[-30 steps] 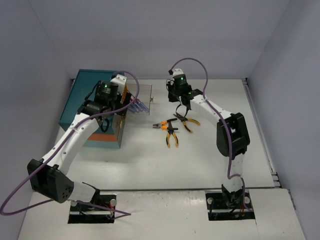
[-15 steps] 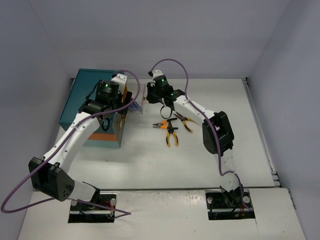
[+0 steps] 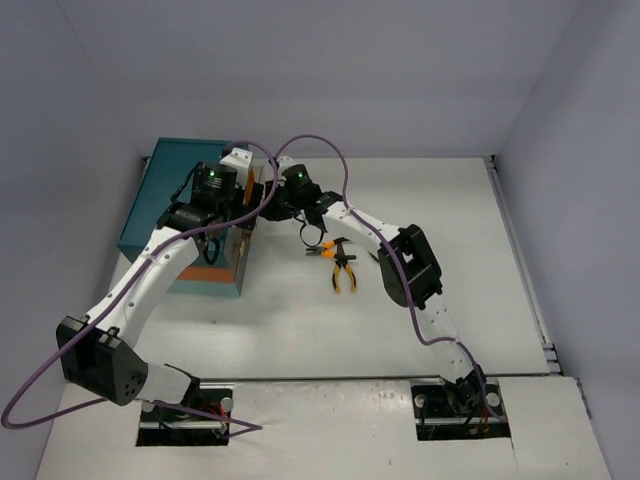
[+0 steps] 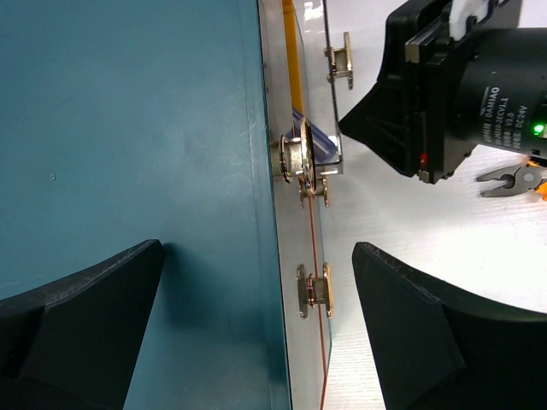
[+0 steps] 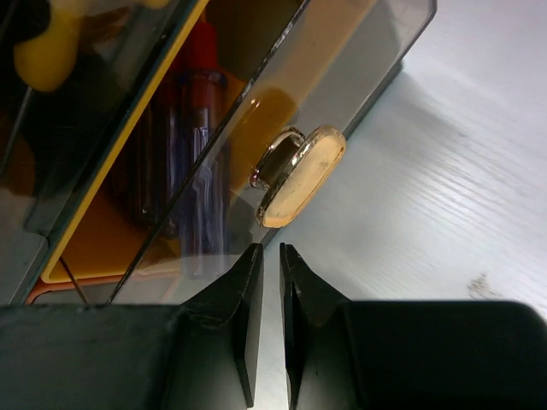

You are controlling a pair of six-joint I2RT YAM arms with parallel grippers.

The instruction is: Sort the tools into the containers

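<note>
The right gripper (image 5: 270,256) is holding its two black fingers almost together, with only a thin slit between them and nothing in it. It is pointing at an oval brass knob (image 5: 299,175) just beyond the fingertips. The knob is sitting on the smoky transparent drawer front (image 5: 359,51). Behind that front, clear blue-handled screwdrivers (image 5: 201,213), a red-handled tool (image 5: 201,51) and a yellow handle (image 5: 43,51) are lying inside.

The left gripper (image 4: 258,249) is hovering with its fingers spread wide and empty. It is straddling the front edge of the teal box-shaped chest (image 4: 128,128), above another brass knob (image 4: 295,162). One drawer front is standing slightly out from the rest.

On the white table (image 3: 450,230), orange-handled pliers (image 3: 343,272) are lying loose to the right of the chest, near the right arm.
</note>
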